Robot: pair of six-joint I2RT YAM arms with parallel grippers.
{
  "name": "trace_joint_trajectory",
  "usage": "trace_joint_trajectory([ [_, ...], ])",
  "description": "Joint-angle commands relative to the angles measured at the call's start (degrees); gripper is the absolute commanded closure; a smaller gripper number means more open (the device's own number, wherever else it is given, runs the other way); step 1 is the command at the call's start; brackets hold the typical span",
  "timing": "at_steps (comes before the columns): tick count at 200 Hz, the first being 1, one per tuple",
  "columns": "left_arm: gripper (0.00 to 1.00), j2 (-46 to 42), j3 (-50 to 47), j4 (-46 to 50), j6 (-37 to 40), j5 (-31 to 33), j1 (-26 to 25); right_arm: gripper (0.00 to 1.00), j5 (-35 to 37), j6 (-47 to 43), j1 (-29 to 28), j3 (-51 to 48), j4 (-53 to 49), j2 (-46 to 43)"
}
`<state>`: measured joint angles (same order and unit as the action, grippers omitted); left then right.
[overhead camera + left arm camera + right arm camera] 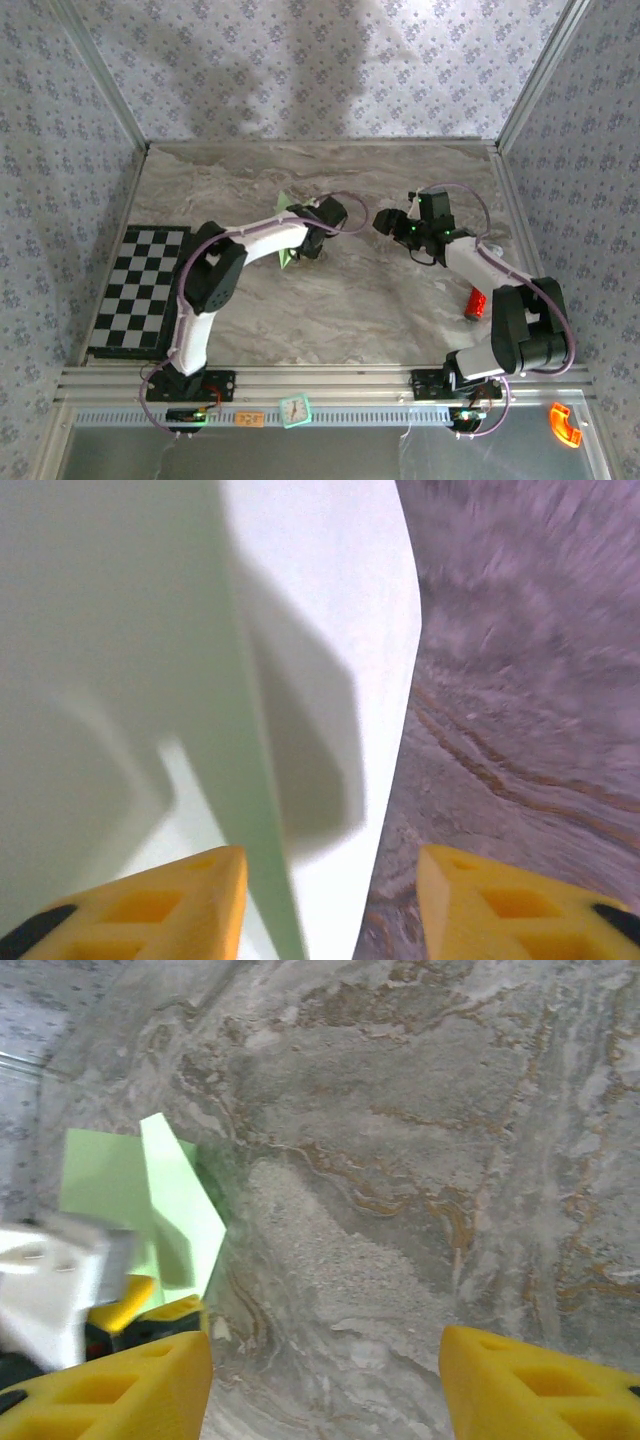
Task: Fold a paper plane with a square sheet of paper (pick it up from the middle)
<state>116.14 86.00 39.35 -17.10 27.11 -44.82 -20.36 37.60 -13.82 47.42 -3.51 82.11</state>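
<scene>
The pale green sheet of paper [284,228] stands folded and partly upright on the marble table [330,310], just left of centre. My left gripper [318,240] is at its right edge. In the left wrist view the paper [120,630] reaches down between the yellow fingers of the left gripper [330,865], whose jaws stand apart, and a raised crease runs close to the left finger [170,905]. My right gripper [385,222] hovers to the right of the paper, open, with bare marble between its fingers. The right wrist view shows the right gripper [325,1350], the paper [170,1200] at left, and a left-gripper finger [130,1300] at the paper.
A black-and-white checkered mat [140,290] lies at the left of the table. A red object [477,303] sits beside the right arm. On the front rail are a small green square piece [296,410] and an orange part [565,425]. Patterned walls enclose the table on three sides.
</scene>
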Motion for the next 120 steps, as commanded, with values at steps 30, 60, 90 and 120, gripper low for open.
trace_joint_trajectory([
  [30,0.39,-17.50,-7.95,-4.30,-7.96,-16.55,7.59,0.35,11.61,-1.11,-8.60,9.73,-10.18,7.98],
  [60,0.33,-25.00,-17.01,-10.34,-12.83,-23.71,14.23,0.36,16.05,0.43,-17.35,19.36,-13.28,17.81],
  [90,0.28,-29.67,-26.46,-17.13,-16.89,-30.29,20.82,0.35,20.28,3.53,-23.84,31.17,-16.67,27.42],
  [120,0.24,-32.95,-32.81,-20.97,-19.50,-32.48,25.37,0.31,24.24,6.42,-27.81,41.93,-20.55,36.33],
])
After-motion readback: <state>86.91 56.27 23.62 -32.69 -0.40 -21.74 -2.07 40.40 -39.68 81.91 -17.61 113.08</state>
